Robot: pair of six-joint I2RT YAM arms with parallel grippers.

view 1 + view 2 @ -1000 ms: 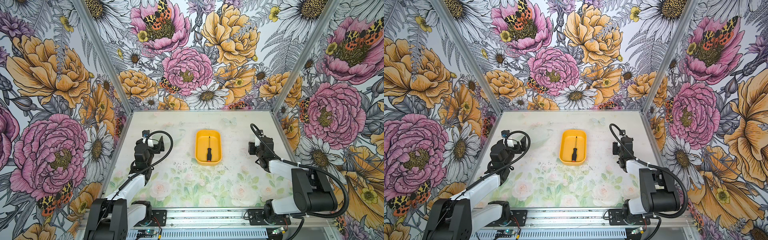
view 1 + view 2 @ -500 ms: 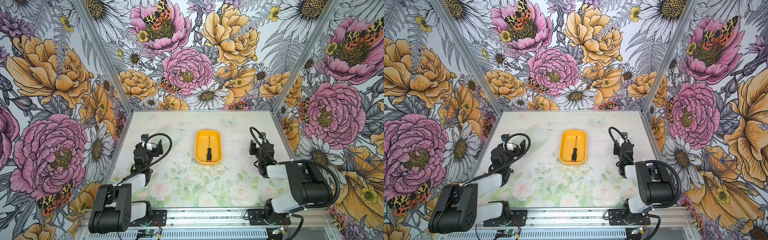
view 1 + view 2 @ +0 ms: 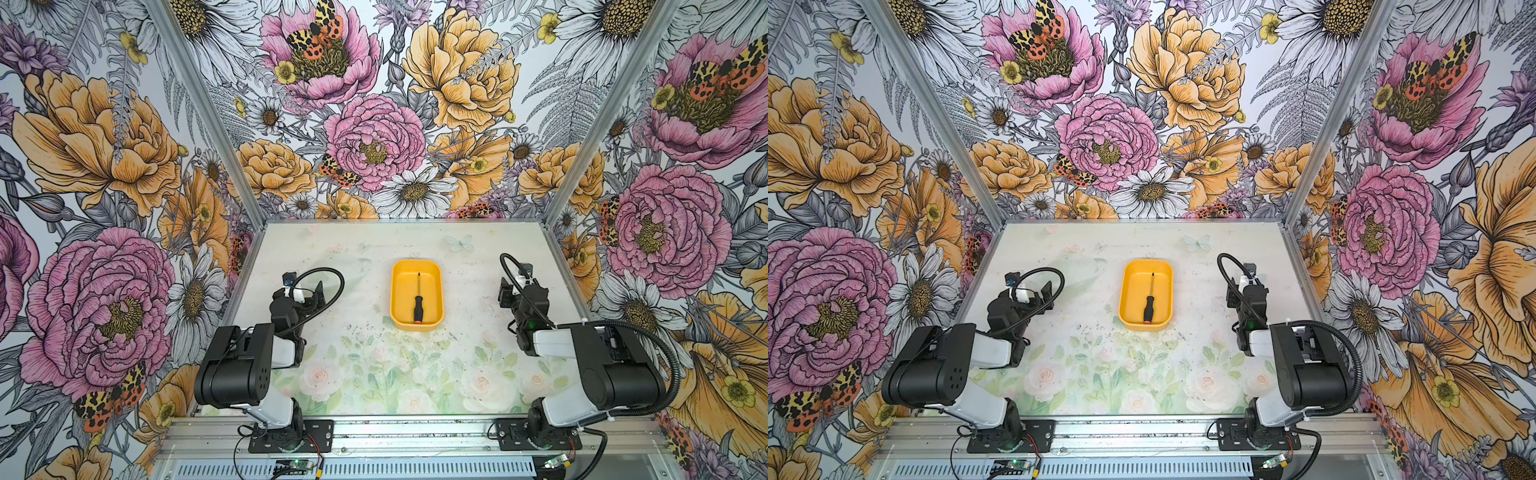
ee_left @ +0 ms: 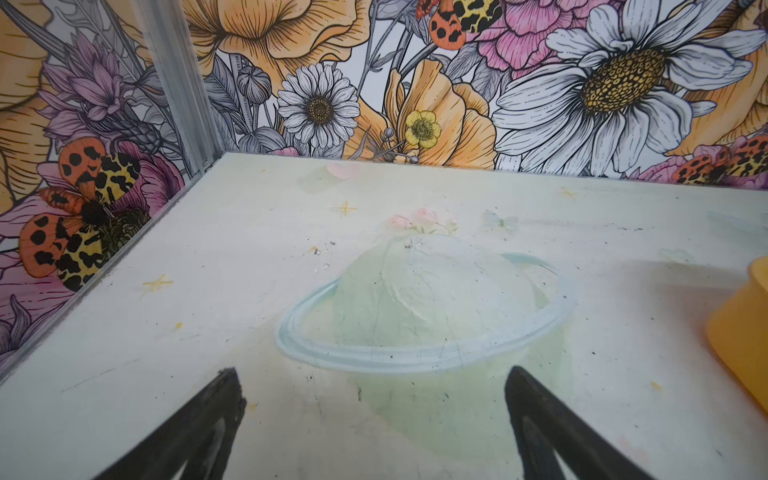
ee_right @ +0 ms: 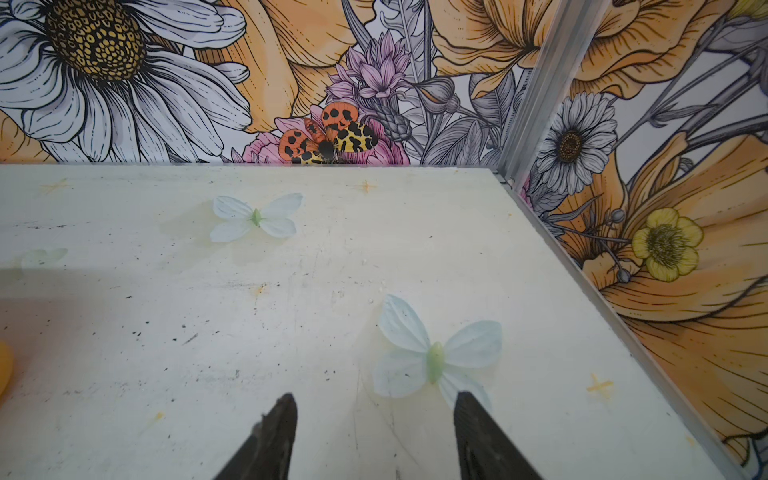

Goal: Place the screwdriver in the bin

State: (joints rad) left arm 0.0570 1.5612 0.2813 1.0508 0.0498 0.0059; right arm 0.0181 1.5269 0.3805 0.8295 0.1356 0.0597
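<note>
Screwdriver (image 3: 417, 300) flat inside yellow bin (image 3: 437, 291).

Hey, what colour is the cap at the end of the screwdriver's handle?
Orange; the screwdriver handle is otherwise black. Clearest in a top view.

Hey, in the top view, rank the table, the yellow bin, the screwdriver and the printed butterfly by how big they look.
1. table
2. bin
3. screwdriver and butterfly print: not ranked, since the screwdriver is longer but much thinner.
</note>
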